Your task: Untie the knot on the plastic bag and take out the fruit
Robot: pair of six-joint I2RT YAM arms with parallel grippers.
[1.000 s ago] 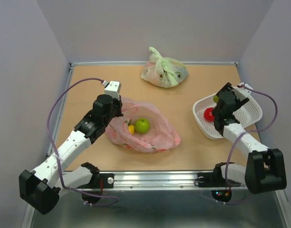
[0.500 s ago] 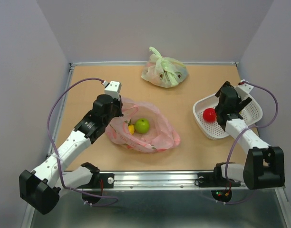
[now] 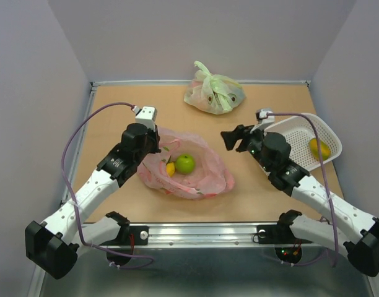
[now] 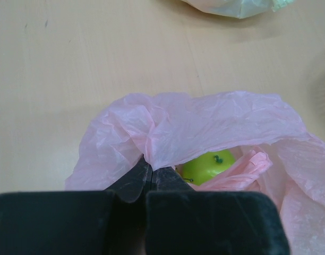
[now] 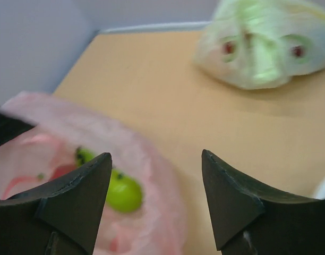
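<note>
You have two bags on the tan counter. One is a thin, crinkly, translucent pink plastic bag, lying left of centre with its mouth open. The other is a pale green translucent knotted bag near the far edge. There is one white perforated plastic basket at the right.

Inside the pink plastic bag you can count two pieces of fruit: one round green apple and, touching its left side, one small yellow piece with a spot of red. The right wrist view is too blurred to confirm more. One orange-yellow fruit lies in the basket.

Your left end effector has its fingers pressed together on a gathered fold of the pink plastic bag's rim, with the green apple just beyond. Your right end effector is spread wide with nothing between its fingers. It hovers above the counter between the basket and the pink plastic bag, pointing toward the bag's mouth.

Compared with half a second ago, your right arm has swung off the basket toward the pink plastic bag. The red apple seen in the basket then is out of sight now, where the arm crosses the basket's left part. The orange-yellow fruit, hidden then, now shows. Your left arm, both bags and the green apple have not moved.
</note>
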